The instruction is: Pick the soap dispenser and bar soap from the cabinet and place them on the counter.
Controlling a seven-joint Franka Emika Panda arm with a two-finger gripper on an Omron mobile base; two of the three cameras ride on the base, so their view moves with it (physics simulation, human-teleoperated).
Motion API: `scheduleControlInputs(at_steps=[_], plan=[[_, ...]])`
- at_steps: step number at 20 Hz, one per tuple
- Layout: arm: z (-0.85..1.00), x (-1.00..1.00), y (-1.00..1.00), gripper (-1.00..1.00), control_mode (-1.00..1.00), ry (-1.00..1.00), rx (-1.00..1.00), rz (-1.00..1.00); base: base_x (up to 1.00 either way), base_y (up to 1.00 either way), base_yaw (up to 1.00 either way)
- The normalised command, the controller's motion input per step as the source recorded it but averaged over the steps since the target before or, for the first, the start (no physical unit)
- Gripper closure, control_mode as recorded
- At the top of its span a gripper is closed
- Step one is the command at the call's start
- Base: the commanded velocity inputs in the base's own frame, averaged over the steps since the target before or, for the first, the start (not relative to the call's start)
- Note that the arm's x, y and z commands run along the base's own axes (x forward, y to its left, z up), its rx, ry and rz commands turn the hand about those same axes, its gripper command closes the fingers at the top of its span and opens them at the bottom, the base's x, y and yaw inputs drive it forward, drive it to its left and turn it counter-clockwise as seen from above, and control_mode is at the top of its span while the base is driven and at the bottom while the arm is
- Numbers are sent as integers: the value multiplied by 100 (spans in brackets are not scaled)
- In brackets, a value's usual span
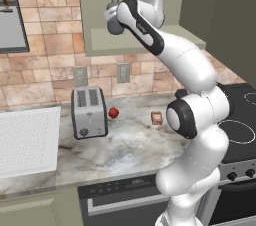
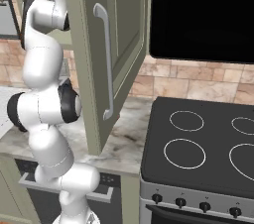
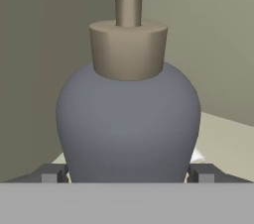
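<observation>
Cabinet (image 3: 218,44) shelf under hand; soap bottle (image 3: 129,124) upright, pump up, between wide-open gripper (image 3: 129,172) fingers, ungripped.

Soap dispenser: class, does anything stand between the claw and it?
Nothing visible does. In the hand view the soap dispenser sits directly before the open claw, its body between the fingertips, on the cabinet shelf.

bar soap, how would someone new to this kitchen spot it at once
Start at the silver toaster on the counter. Right of it sits a round red ball, and above, on the cabinet shelf behind the soap dispenser, lies the bar soap: the white thing.
</observation>
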Motion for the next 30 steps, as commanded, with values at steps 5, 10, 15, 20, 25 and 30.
scheduleControlInputs(at_steps=[5, 10, 15, 20, 25, 30], plan=[[0, -46, -12, 100, -100, -3, 2, -2, 0, 0, 0], [0, -53, -12, 100, -100, -4, 3, -3, 0, 0, 0], [0, -54, -9, 100, -100, -4, 2, -2, 0, 0, 0], [0, -56, -6, 100, -100, -2, 3, -3, 0, 0, 0], [0, -59, -6, 100, -100, -1, 4, -3, 0, 0, 0], [0, -60, -8, 100, -100, -1, 4, -3, 0, 0, 0]])
